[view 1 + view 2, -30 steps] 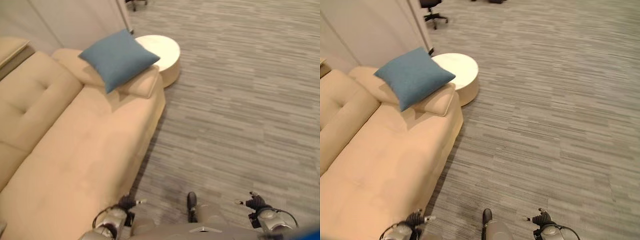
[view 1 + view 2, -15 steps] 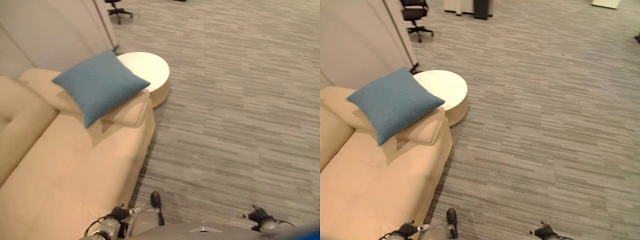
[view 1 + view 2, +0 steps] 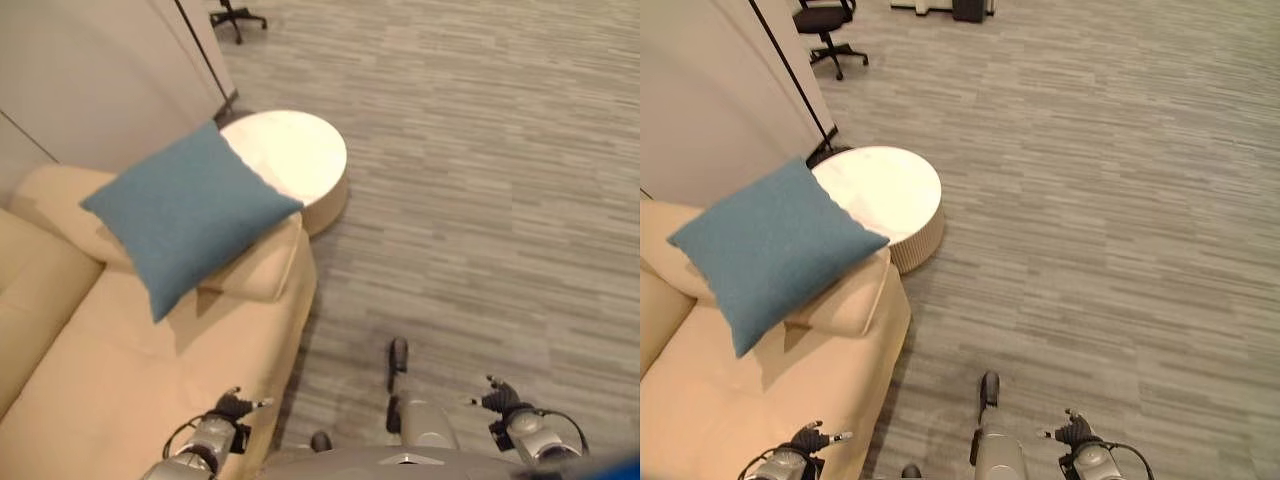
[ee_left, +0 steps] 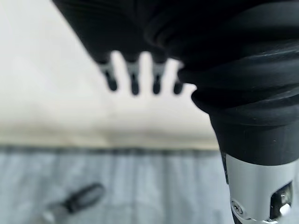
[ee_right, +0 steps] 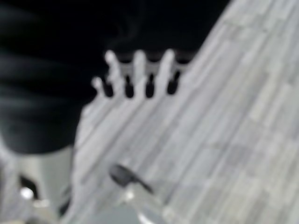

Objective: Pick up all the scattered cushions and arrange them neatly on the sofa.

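Note:
A blue square cushion (image 3: 185, 215) leans on the padded armrest (image 3: 256, 272) at the end of the beige sofa (image 3: 90, 370). In the right eye view the same cushion (image 3: 765, 250) tilts over the armrest. My left hand (image 3: 232, 407) hangs low over the sofa's front edge, fingers straight and empty. Its fingers (image 4: 134, 83) point at the pale sofa seat in the left wrist view. Over the carpet at the lower right, my right hand (image 3: 497, 397) is open with nothing in it. Its straight fingers (image 5: 140, 77) show against the floor.
A round white side table (image 3: 290, 160) stands just past the sofa's armrest. A pale partition wall (image 3: 90, 70) runs behind the sofa. An office chair (image 3: 825, 25) stands at the far back. Grey striped carpet (image 3: 500, 200) stretches to the right.
The whole picture has shifted, so the camera moved: the cushion and the round table now appear larger and nearer. Both hands stay low and empty.

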Available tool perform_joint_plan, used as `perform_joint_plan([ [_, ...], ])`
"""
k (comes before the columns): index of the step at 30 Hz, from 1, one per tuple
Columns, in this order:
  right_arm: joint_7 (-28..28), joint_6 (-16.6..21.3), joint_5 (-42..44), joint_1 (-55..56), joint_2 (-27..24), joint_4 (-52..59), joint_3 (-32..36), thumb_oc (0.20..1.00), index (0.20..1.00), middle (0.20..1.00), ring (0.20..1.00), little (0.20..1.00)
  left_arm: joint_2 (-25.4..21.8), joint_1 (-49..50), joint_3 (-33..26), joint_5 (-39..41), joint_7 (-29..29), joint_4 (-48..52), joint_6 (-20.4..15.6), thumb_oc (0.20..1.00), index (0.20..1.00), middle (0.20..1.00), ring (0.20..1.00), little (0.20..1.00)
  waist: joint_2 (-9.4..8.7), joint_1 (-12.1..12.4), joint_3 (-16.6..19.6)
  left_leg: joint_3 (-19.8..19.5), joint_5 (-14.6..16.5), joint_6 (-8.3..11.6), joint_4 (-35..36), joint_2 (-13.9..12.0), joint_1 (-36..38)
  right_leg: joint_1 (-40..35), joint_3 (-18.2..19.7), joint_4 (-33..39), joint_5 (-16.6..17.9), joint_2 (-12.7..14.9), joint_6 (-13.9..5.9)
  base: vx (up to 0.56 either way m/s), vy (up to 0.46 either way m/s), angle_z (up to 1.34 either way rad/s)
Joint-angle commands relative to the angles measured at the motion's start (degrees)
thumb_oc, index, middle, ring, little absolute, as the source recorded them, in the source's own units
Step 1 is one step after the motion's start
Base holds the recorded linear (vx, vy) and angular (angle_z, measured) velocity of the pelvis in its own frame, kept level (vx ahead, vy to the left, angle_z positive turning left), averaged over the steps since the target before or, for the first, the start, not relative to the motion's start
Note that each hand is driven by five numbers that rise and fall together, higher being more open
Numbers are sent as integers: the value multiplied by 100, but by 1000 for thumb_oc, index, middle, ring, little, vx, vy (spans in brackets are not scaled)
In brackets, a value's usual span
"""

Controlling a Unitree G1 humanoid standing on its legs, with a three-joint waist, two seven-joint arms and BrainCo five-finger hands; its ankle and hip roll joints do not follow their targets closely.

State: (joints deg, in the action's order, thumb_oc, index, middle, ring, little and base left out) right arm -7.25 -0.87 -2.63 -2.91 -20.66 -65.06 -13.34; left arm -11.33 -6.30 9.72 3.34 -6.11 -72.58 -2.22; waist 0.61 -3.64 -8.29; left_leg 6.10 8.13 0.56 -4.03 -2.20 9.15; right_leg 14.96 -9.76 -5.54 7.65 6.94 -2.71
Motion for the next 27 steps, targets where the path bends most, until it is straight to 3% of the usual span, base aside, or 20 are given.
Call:
perform_joint_plan([
  [1, -133, 181, 20, 18, -229, 54, 72, 1000, 1000, 1000, 1000, 1000, -224, -12, -89, 406, 126, 347, -160, 1000, 1000, 1000, 1000, 1000, -429, -55, -43, 222, -307, 396, -1470, -51, -554, -441, 85, 191, -321, 162, -422, 270, -424, 75],
  [2, -163, 208, 187, 79, -223, 147, 133, 1000, 1000, 1000, 1000, 1000, -216, -37, -92, 706, 110, 611, -199, 1000, 1000, 1000, 1000, 1000, -523, 13, -149, 240, -821, 473, -2720, -348, -1201, -768, -24, 215, -560, 68, -156, 194, -345, 50],
  [4, -194, 197, 208, 61, -215, 93, 137, 1000, 1000, 1000, 1000, 1000, -207, -69, -62, 733, 63, 622, -184, 1000, 1000, 1000, 1000, 1000, -606, 40, -205, 347, -894, 460, -3071, -442, -1512, -904, -143, 253, -673, 76, -73, 190, -253, 67],
  [5, -188, 162, 292, 73, -200, 0, 125, 1000, 1000, 1000, 1000, 1000, -149, -77, 36, 681, 97, 607, -164, 1000, 1000, 1000, 1000, 1000, -610, 119, -220, 669, -640, 311, -2590, -502, -1698, -1184, -265, 338, -868, -1, -49, 227, -174, 59],
  [6, -188, 162, 293, 74, -201, 0, 125, 1000, 1000, 1000, 1000, 1000, -148, -77, 37, 681, 97, 607, -164, 1000, 1000, 1000, 1000, 1000, -608, 121, -228, 670, -636, 309, -2589, -502, -1688, -1194, -264, 339, -869, -1, -51, 255, -97, 41],
  [8, -193, 174, 305, 139, -176, -57, 122, 1000, 1000, 1000, 1000, 1000, -136, -42, 108, 532, 118, 562, -161, 1000, 1000, 1000, 1000, 1000, -607, 131, -166, 1103, -520, 235, -1845, -504, -1788, -1373, -441, 419, -974, 19, -119, 230, -31, 50],
  [9, -205, 155, 303, 190, -162, -101, 135, 1000, 1000, 1000, 1000, 1000, -152, -40, 126, 472, 136, 563, -146, 1000, 1000, 1000, 1000, 1000, -560, 144, -127, 1345, -476, 320, -1498, -573, -1837, -1557, -546, 462, -1115, -45, -167, 233, -19, 51],
  [10, -205, 156, 303, 194, -162, -101, 136, 1000, 1000, 1000, 1000, 1000, -152, -37, 128, 471, 136, 564, -145, 1000, 1000, 1000, 1000, 1000, -564, 145, -130, 1347, -478, 317, -1483, -564, -1822, -1567, -546, 464, -1117, -39, -171, 270, -40, 43],
  [11, -179, 123, 330, 235, -159, -142, 202, 1000, 1000, 1000, 1000, 1000, -198, -31, 72, 447, 120, 550, -137, 1000, 1000, 1000, 1000, 1000, -567, 61, -89, 2150, -654, 367, -1234, -715, -1808, -1674, -789, 448, -1179, -9, -200, 130, -31, 46],
  [13, -164, 115, 305, 246, -140, -163, 188, 1000, 1000, 1000, 1000, 1000, -189, -11, 51, 435, 131, 543, -137, 1000, 1000, 1000, 1000, 1000, -528, 54, -57, 2217, -628, 359, -1128, -718, -1775, -1704, -846, 366, -1254, -31, -205, 228, 58, 61],
  [14, -181, 137, 261, 249, -126, -126, 141, 1000, 1000, 1000, 1000, 1000, -181, 50, 21, 454, 137, 522, -131, 1000, 1000, 1000, 1000, 1000, -510, 121, -25, 1840, -546, 266, -912, -434, -1711, -1743, -989, 182, -1305, 31, -272, 328, 159, 58],
  [15, -176, 151, 264, 271, -105, -92, 170, 1000, 1000, 1000, 1000, 1000, -199, 72, 0, 437, 130, 494, -114, 1000, 1000, 1000, 1000, 1000, -504, 129, 19, 1826, -466, 203, -739, -329, -1579, -1739, -1037, 59, -1310, 75, -327, 360, 234, 43],
  [16, -168, 146, 218, 235, -91, -3, 166, 1000, 1000, 1000, 1000, 1000, -268, 122, -68, 445, 113, 524, -106, 1000, 1000, 1000, 1000, 1000, -483, 212, 17, 1713, -346, 28, -500, -106, -1371, -1617, -1084, -503, -1343, 242, -428, 266, 197, 6],
  [18, -155, 157, 183, 223, -96, 31, 158, 1000, 1000, 1000, 1000, 1000, -297, 143, -98, 433, 110, 523, -100, 1000, 1000, 1000, 1000, 1000, -476, 247, 19, 1644, -292, -47, -430, -14, -1284, -1525, -1111, -804, -1334, 351, -495, 143, 126, 24],
  [21, -132, 172, 214, 143, -71, 223, 148, 1000, 1000, 1000, 1000, 1000, -405, 143, -121, 404, 82, 555, -90, 1000, 1000, 1000, 1000, 1000, -452, 270, -55, 1353, -196, -199, -311, 161, -1048, -1118, -745, -1715, -1193, 423, -611, 123, 78, 50],
  [23, -131, 208, 245, 90, -75, 258, 113, 1000, 1000, 1000, 1000, 1000, -419, 164, -119, 398, 71, 569, -127, 1000, 1000, 1000, 1000, 1000, -387, 269, -57, 1177, -299, -239, -198, 191, -990, -890, -430, -1631, -1225, 147, -459, 151, 6, 79],
  [24, -133, 222, 276, 41, -83, 221, 59, 1000, 1000, 1000, 1000, 1000, -397, 166, -60, 366, 91, 521, -151, 1000, 1000, 1000, 1000, 1000, -377, 221, -59, 880, -329, -229, -71, 301, -889, -685, 32, -1213, -1223, -233, -394, 191, -21, 77],
  [27, -139, 219, 264, 10, -102, 199, 6, 1000, 1000, 1000, 1000, 1000, -395, 153, -24, 331, 97, 469, -159, 1000, 1000, 1000, 1000, 1000, -414, 185, -80, 574, -341, -210, 54, 424, -776, -543, 264, -645, -989, -442, -404, 181, -42, 83],
])
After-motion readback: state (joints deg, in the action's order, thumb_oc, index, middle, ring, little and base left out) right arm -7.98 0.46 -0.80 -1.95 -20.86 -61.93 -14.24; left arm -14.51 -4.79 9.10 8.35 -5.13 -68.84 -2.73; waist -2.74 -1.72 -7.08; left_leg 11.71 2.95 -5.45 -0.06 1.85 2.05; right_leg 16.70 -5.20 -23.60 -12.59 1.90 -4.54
